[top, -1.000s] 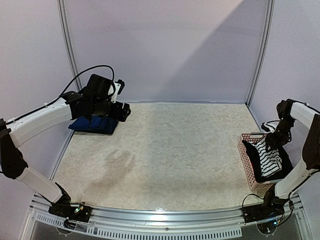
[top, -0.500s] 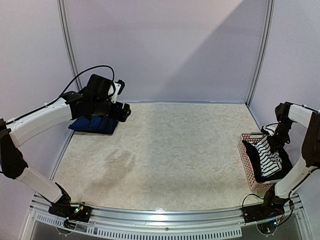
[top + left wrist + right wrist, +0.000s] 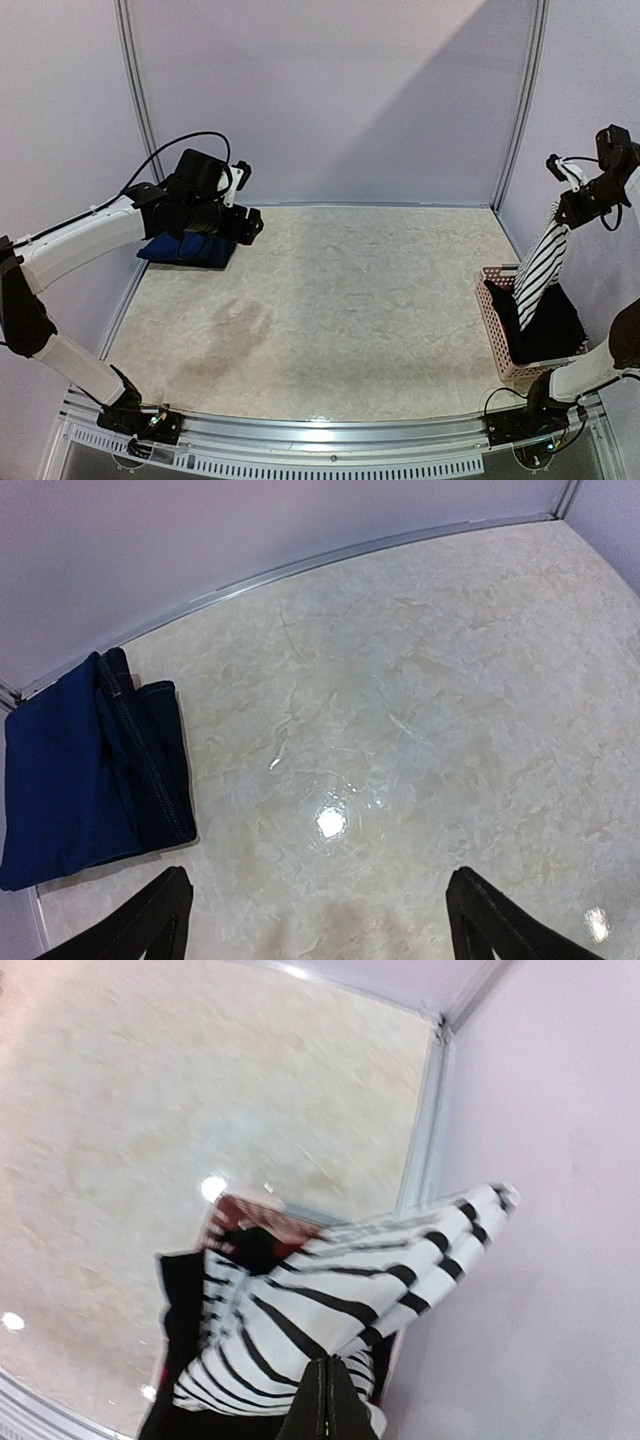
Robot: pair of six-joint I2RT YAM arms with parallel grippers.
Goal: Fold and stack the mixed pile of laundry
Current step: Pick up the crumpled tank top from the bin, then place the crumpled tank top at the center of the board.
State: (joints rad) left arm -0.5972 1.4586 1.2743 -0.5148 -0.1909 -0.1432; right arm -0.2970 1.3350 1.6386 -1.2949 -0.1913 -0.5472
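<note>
My right gripper (image 3: 570,207) is raised high at the far right, shut on the black-and-white striped tank top (image 3: 540,268), which hangs down from it into the pink basket (image 3: 494,320). In the right wrist view the striped tank top (image 3: 300,1300) spreads out from my shut gripper (image 3: 325,1385). Black garments (image 3: 556,330) of the laundry pile lie in the basket. A folded navy piece (image 3: 188,250) rests at the table's far left. My left gripper (image 3: 240,224) hovers just beyond the navy piece (image 3: 80,770), open (image 3: 322,920) with nothing between its fingers.
The pink basket (image 3: 240,1222) stands against the right wall near the front. Metal frame posts (image 3: 522,100) and pale walls enclose the beige table (image 3: 330,310). A metal rail (image 3: 330,432) runs along the near edge between the arm bases.
My right gripper closed on the striped tank top in the basket and lifted it up, stretching it out above the basket. The left arm has stayed in place.
</note>
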